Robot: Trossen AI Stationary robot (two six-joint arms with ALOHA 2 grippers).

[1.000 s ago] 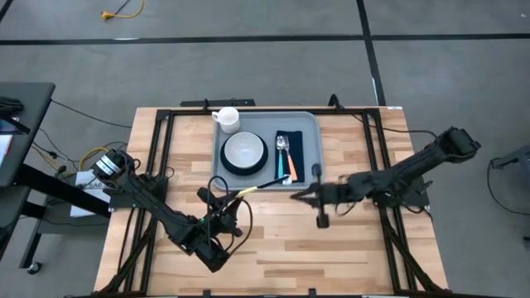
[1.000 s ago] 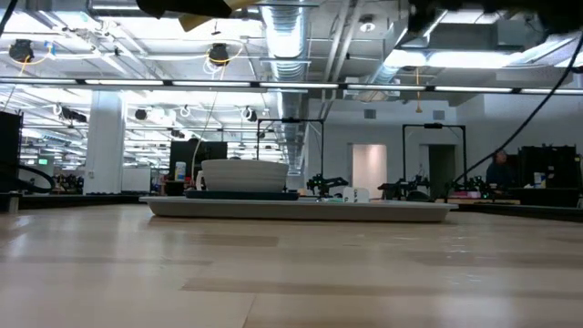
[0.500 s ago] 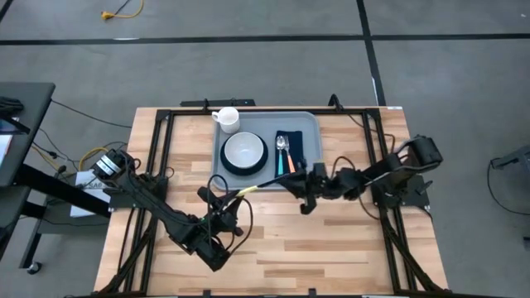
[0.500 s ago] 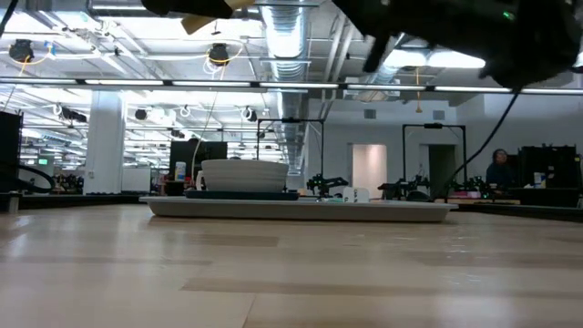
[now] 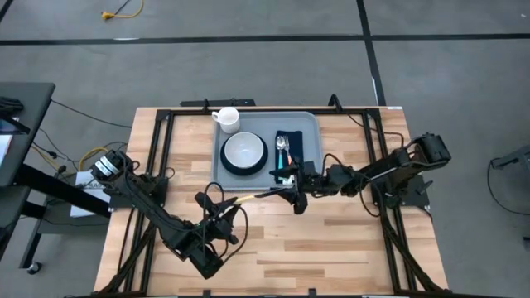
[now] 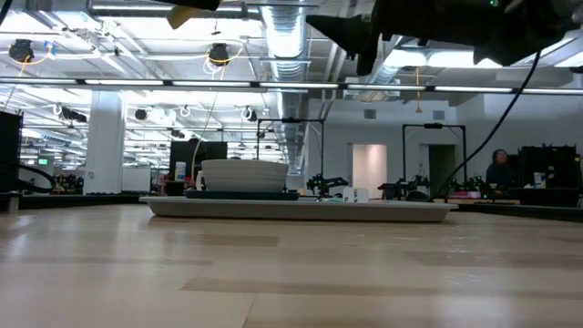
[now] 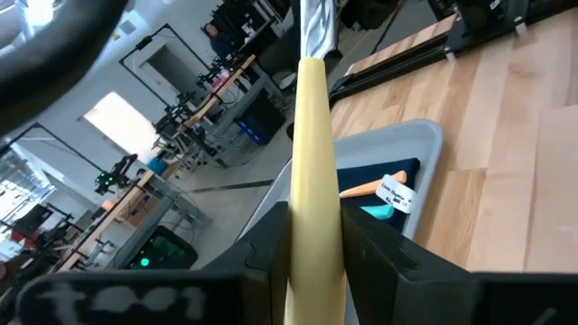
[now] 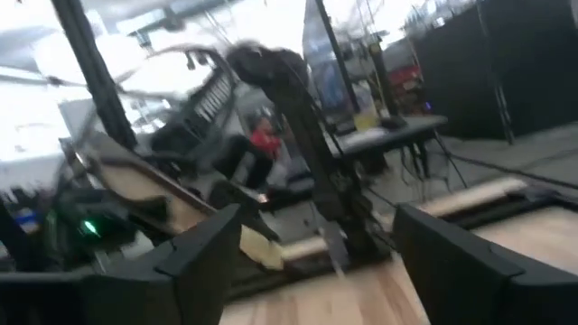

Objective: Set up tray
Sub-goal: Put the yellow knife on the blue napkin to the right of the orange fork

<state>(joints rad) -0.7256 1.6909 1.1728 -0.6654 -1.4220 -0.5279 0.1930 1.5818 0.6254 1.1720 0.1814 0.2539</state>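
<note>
Left jaws (image 5: pixel 225 209) closed on the yellow handle of a utensil (image 5: pixel 258 195); in the left wrist view the handle (image 7: pixel 313 171) runs straight out between the two fingers (image 7: pixel 271 236), its metal end pointing away. Jaws held above the wooden surface (image 5: pixel 348 240), clear of it.

Right jaws (image 5: pixel 291 192) just beyond the far tip of that utensil, facing the left jaws; fingers spread wide in the right wrist view, nothing between them.

The tray (image 5: pixel 311 124) lies flat on the surface past both sets of jaws, on the far side; its near edge sits close beside the right jaws. On it: white bowl (image 5: pixel 245 151) on a dark plate (image 5: pixel 228 165), a navy napkin (image 5: pixel 296 147) with cutlery (image 5: pixel 283 149). White mug (image 5: pixel 226 118) at the tray's far corner.

Low view: tray (image 6: pixel 301 209) seen edge-on, bowl (image 6: pixel 243 175) upon it.
</note>
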